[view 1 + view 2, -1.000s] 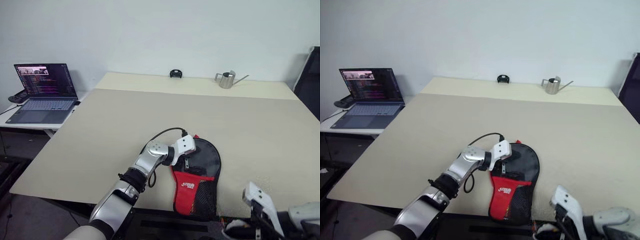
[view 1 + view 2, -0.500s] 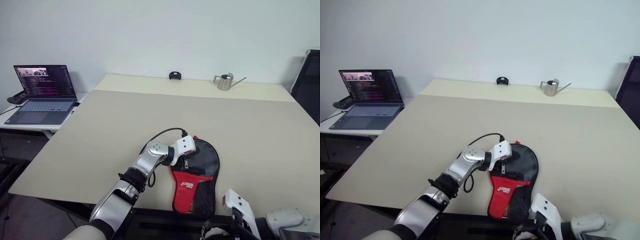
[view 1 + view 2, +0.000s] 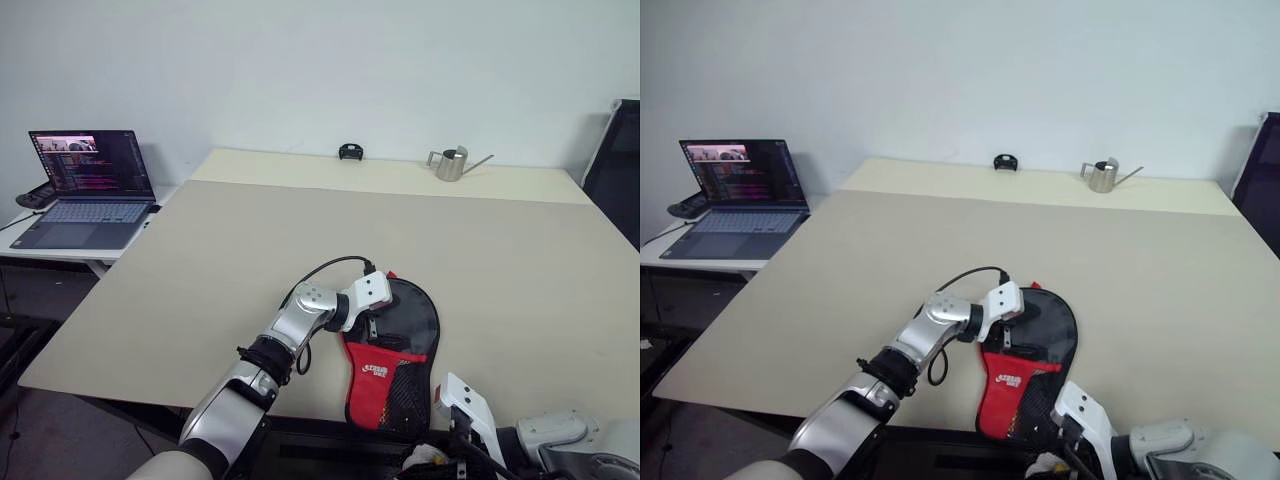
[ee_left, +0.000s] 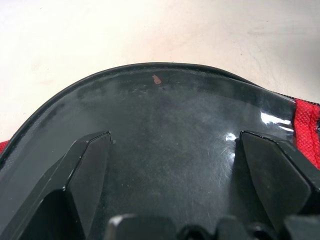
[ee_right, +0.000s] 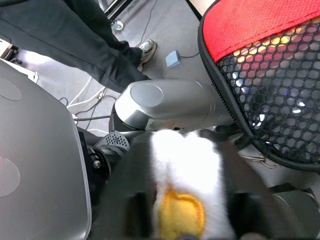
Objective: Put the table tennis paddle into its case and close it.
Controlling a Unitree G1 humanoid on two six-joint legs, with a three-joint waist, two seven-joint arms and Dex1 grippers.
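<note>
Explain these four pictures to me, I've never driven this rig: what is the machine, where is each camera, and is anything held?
It is a two-armed humanoid robot. The two wide pictures come from its head and look down over a table. The close-ups come from cameras on each wrist. On the table near the front edge lies the case, black, red and mesh. The left gripper is over its round black end, fingers spread open, gripping nothing. The right gripper is low at the table's edge by the case's mesh end. Its wrist view shows a blurred white and yellow thing that I can't identify, and a person's legs. A laptop sits on a side desk and a watering can at the far edge.
</note>
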